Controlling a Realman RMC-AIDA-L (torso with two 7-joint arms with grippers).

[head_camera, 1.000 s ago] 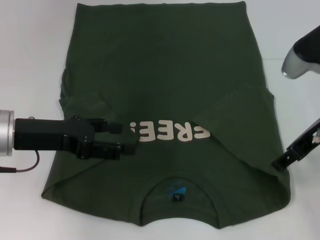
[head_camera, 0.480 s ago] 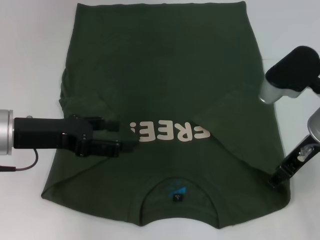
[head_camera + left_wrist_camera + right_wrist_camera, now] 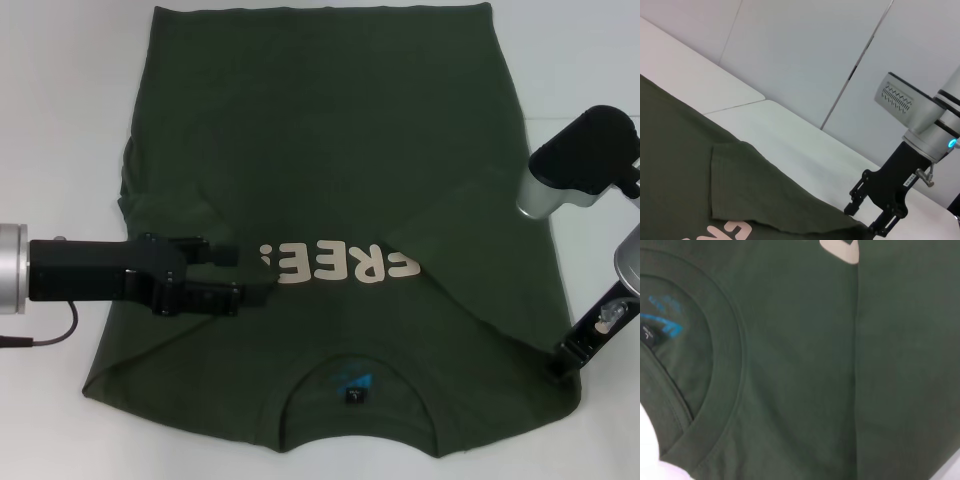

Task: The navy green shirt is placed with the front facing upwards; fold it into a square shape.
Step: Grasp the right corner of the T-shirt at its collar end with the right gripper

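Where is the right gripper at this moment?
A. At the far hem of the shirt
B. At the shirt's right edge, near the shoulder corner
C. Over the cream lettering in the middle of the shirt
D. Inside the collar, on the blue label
B: in the head view the right gripper sits at the right edge of the navy green shirt, near the shoulder corner.

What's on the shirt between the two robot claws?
In the head view, between the left gripper and right gripper lie the shirt's cream lettering and its folded-in sleeve.
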